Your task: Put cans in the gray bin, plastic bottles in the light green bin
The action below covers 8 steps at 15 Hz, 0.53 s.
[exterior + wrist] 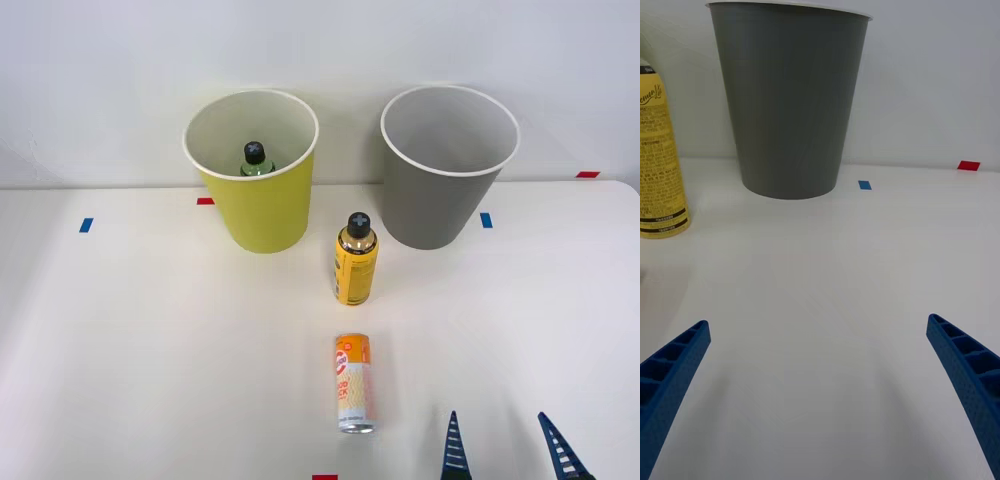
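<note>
Can (353,383) lies on its side on the white table (150,340), near the front edge, orange end pointing toward the bins, silver end toward the robot. Red-orange print on its cream body, not readable. Right gripper (505,445) sits at the bottom edge of the front view, to the right of the can and apart from it; blue ribbed fingers (674,367) spread wide, nothing between them.

Yellow bottle (356,258) with a black cap marked by a light cross stands upright behind the can, between and just in front of the two bins. Wrist view shows fine print and a slanted word on its label, too small to read.

Light green bin (262,205) back left, with a green-tinted bottle (256,160) with the same black cross cap standing inside. Gray bin (440,195) back right, gray inside showing. Both are close to the wall.

Bare tabletop all around the can and between gripper and gray bin. Table's right edge curves away past the gray bin. Small blue tape marks (486,220) and red ones (588,174) sit on the table.
</note>
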Each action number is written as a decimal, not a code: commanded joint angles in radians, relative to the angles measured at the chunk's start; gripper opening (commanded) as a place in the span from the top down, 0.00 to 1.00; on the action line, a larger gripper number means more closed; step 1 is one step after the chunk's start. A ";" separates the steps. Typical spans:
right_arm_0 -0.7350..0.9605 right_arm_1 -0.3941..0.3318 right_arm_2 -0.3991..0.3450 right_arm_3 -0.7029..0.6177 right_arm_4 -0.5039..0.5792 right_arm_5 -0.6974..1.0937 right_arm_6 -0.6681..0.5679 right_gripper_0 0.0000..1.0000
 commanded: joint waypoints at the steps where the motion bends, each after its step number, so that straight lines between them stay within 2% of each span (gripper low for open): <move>1: 0.000 0.000 0.000 0.000 0.000 0.000 0.000 0.00; 8: 0.000 0.000 0.000 0.000 0.000 0.000 0.000 0.00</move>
